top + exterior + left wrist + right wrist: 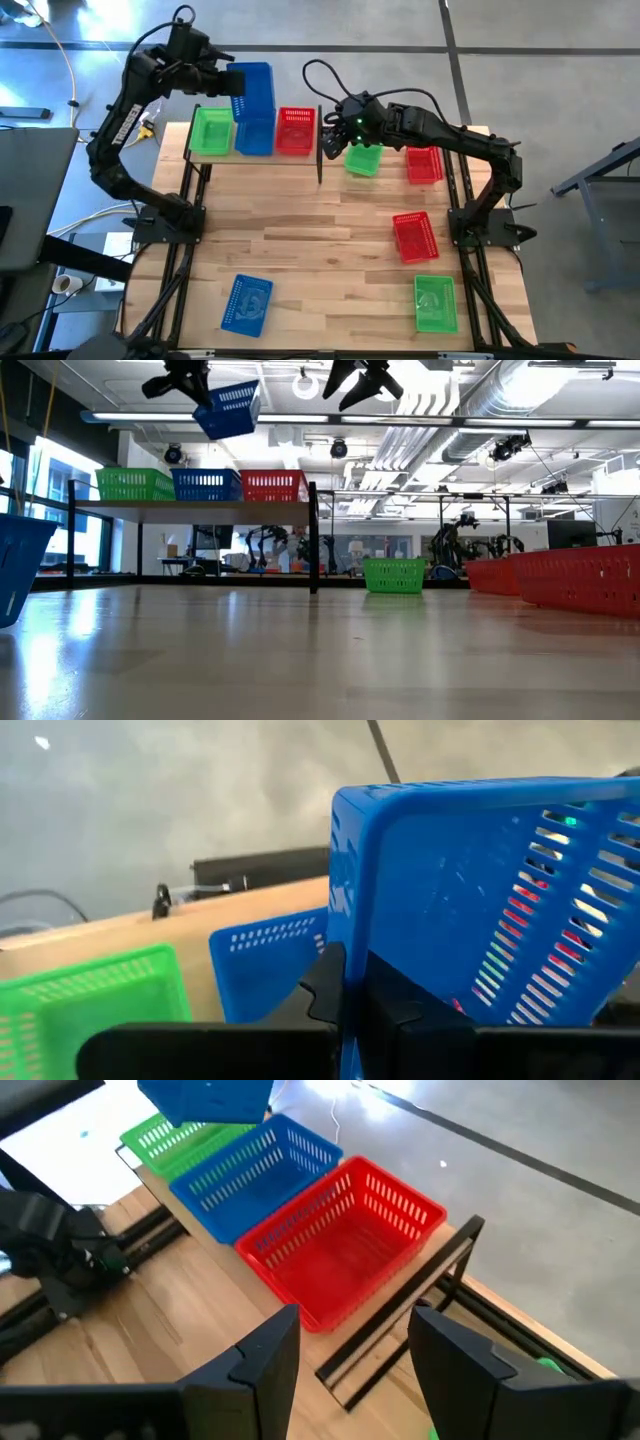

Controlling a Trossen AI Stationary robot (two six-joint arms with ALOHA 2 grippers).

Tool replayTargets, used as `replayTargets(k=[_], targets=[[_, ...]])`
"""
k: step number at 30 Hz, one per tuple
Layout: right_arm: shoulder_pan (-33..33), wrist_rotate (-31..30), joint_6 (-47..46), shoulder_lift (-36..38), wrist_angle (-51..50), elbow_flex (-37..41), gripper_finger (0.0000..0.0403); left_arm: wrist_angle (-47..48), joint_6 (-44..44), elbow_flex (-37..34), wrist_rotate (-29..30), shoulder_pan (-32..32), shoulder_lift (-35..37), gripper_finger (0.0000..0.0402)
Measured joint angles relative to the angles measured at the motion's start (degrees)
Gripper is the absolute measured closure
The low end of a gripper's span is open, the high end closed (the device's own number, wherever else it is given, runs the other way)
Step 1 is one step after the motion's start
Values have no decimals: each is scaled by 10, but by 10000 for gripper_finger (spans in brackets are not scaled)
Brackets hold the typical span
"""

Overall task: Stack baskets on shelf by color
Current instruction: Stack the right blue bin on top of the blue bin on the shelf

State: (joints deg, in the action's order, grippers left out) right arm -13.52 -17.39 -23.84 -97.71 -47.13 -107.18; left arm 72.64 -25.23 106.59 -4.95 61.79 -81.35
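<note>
The shelf (200, 506) at the table's far left carries a green basket (212, 131), a blue basket (256, 137) and a red basket (295, 130) side by side, each resting on its bottom. My left gripper (228, 80) is shut on a second blue basket (252, 88), held in the air above the shelf's blue one; in the low view this basket (230, 408) hangs tilted. My right gripper (355, 1350) stands open in the air by the shelf's right end, just right of the red basket (340, 1245), with nothing between its fingers. My left gripper holds the blue basket by one wall (340, 935) at an end of it, pinched between the two fingers, one on each face of the wall. The fingers come slanting down from the table's left. The basket is lifted clear and tilted, above the shelf's blue basket.
On the table lie a green basket (363, 158) and a red basket (424, 163) right of the shelf, another red basket (414, 237) at mid right, a green basket (435, 303) near right and a blue basket (246, 303) near left. The table's middle is bare wood.
</note>
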Motion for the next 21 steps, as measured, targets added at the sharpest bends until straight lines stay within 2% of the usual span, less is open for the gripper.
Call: replayTargets(k=[9,21], targets=[[0,0,20,0,-41,0,231,115,-14,88,-7,17,-81,401],[5,17,49,0,-68,0,231,174,7,95,-39,20,-156,401]])
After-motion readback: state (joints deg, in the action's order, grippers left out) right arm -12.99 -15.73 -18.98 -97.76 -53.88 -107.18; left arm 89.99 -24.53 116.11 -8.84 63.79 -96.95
